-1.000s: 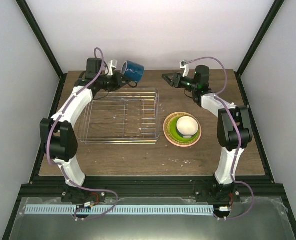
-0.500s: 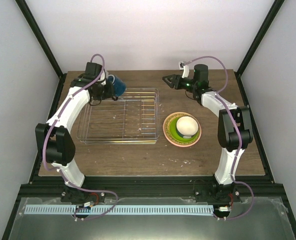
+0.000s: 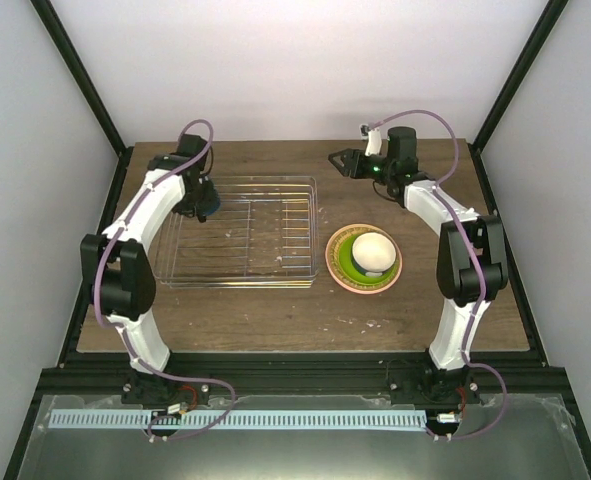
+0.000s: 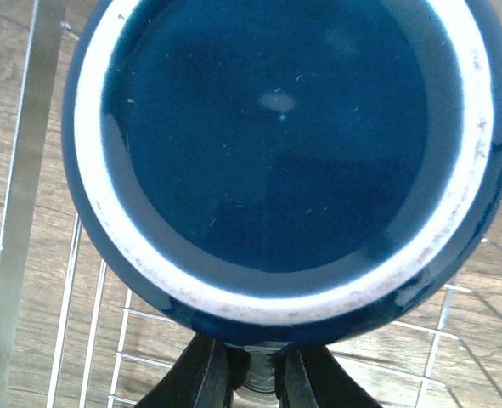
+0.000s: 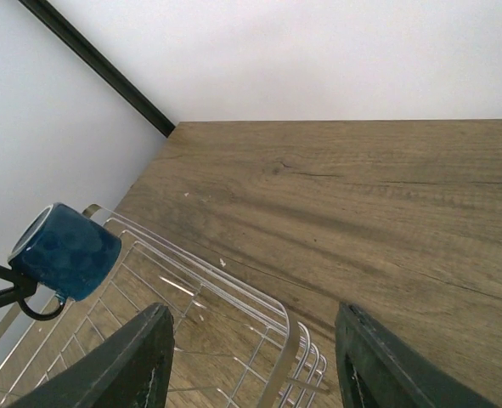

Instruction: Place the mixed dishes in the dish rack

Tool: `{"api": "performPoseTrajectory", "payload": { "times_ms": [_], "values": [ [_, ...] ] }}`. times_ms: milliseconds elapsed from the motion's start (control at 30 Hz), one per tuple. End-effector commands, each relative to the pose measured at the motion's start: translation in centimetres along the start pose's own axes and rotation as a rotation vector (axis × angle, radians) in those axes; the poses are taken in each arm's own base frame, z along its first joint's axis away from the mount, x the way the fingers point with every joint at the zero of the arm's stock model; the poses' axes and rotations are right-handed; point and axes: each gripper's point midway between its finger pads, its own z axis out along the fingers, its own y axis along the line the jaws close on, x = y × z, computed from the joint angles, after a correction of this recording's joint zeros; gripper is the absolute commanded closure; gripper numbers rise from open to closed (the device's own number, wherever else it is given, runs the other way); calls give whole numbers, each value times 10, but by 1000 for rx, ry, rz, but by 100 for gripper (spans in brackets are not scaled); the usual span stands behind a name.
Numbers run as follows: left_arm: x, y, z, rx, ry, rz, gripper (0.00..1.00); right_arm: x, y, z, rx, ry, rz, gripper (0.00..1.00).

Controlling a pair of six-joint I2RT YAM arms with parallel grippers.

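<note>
Bright diffuse light, soft shadows; left wrist view blurred, glare on mug [image 4: 276, 161]

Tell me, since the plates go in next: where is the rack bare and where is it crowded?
The dish rack is bare across its middle, right side and near bars; only the far-left corner is crowded, where the left fingers hold the dark blue mug. The table is bare along the rack's near rim.

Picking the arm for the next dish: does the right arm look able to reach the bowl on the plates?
Probably yes. The right gripper is open and empty, the bowl sits uncovered on its side, and the left gripper, holding the dark blue mug, is away over the dish rack.
</note>
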Motion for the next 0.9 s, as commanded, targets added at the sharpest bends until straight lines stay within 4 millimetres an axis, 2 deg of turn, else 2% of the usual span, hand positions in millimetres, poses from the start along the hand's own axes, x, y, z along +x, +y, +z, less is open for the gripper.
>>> {"api": "performPoseTrajectory", "payload": {
  "times_ms": [0,233,867],
  "values": [
    [-3,9,7,-55,-23,-18,100,-29,20,-12,5,-48,-64,47],
    [1,17,28,-119,-16,-17,100,-27,19,-11,9,-40,-61,46],
    [-13,10,63,-122,-34,-19,98,-30,16,-11,26,-40,-74,42]
  ]
}}
